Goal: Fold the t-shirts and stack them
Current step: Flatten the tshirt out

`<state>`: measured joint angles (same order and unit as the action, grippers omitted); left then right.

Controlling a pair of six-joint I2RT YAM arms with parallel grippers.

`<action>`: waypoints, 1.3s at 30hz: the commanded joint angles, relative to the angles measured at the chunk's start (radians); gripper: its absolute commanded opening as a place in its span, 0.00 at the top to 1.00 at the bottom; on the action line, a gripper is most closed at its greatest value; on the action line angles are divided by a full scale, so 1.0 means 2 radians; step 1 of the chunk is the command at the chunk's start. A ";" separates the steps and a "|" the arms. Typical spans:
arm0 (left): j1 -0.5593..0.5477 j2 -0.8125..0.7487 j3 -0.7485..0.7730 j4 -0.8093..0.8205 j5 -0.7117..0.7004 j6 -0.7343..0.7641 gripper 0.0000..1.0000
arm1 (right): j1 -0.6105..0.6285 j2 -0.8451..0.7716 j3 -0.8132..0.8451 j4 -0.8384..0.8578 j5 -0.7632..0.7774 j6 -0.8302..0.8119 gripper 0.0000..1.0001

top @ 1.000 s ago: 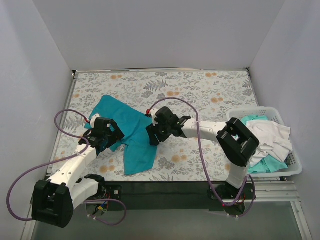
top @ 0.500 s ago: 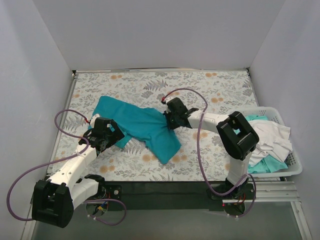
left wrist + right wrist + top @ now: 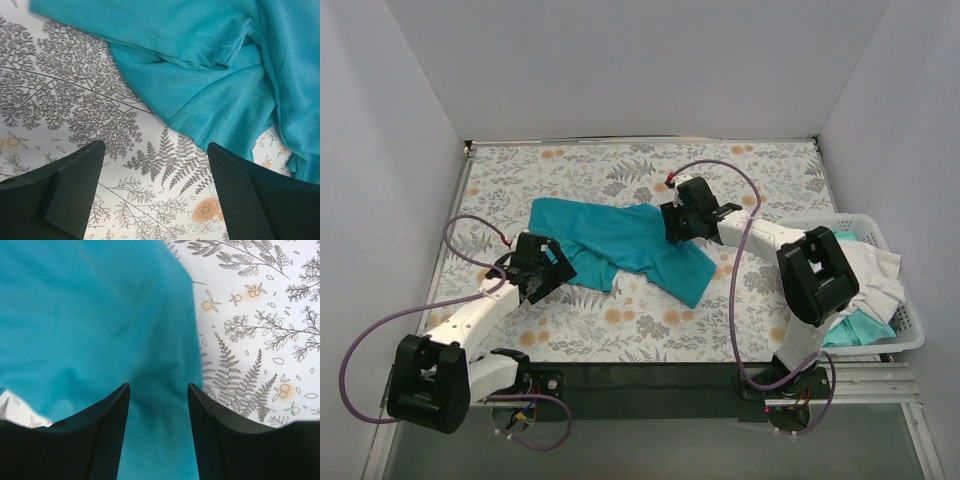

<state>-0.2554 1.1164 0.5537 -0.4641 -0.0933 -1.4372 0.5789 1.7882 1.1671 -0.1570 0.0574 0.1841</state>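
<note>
The teal-blue t-shirt [image 3: 620,240] lies spread and wrinkled across the middle of the floral table. My left gripper [image 3: 555,272] is open and empty, low over bare tablecloth at the shirt's near-left edge. In the left wrist view [image 3: 155,147] the shirt's hem and a sleeve [image 3: 210,75] lie just ahead of the fingers. My right gripper [image 3: 670,232] is over the shirt's right part. In the right wrist view [image 3: 159,385] its jaws stand apart with teal cloth [image 3: 90,315] below and between them. White [image 3: 865,265] and pale aqua [image 3: 855,330] shirts are piled in the basket.
The white plastic basket [image 3: 912,335] stands at the table's right edge, beside the right arm's base. White walls close in the table on the left, back and right. Purple cables loop from both arms. Bare floral tablecloth [image 3: 760,175] shows behind the shirt.
My right gripper has swept up and to the right, dragging the teal shirt with it and spreading it out wider. My left gripper has shifted slightly right along the shirt's left edge.
</note>
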 commanded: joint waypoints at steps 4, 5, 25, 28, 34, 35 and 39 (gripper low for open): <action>-0.042 0.032 0.054 0.017 0.017 -0.008 0.29 | 0.000 -0.073 -0.044 -0.006 -0.025 0.006 0.51; -0.062 0.046 0.060 0.017 0.010 -0.008 0.30 | 0.000 -0.077 -0.051 -0.007 -0.025 0.008 0.51; -0.207 0.204 0.167 -0.030 -0.038 0.061 0.44 | 0.051 -0.131 -0.147 -0.057 -0.061 0.009 0.49; -0.209 0.214 0.168 -0.030 -0.044 0.061 0.52 | 0.071 -0.132 -0.153 -0.069 -0.047 0.005 0.49; -0.209 0.213 0.164 -0.029 -0.057 0.062 0.96 | 0.106 -0.123 -0.156 -0.092 -0.031 0.004 0.48; -0.210 0.211 0.163 -0.030 -0.061 0.061 1.00 | 0.112 -0.121 -0.154 -0.095 -0.031 0.004 0.48; -0.209 0.190 0.165 -0.049 -0.106 0.063 1.00 | 0.118 -0.111 -0.152 -0.105 0.000 0.002 0.52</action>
<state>-0.6712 1.5555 0.8577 -0.5308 -0.2054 -1.3167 0.8070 1.5589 0.8673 -0.3309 0.0036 0.1986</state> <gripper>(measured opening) 0.032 0.493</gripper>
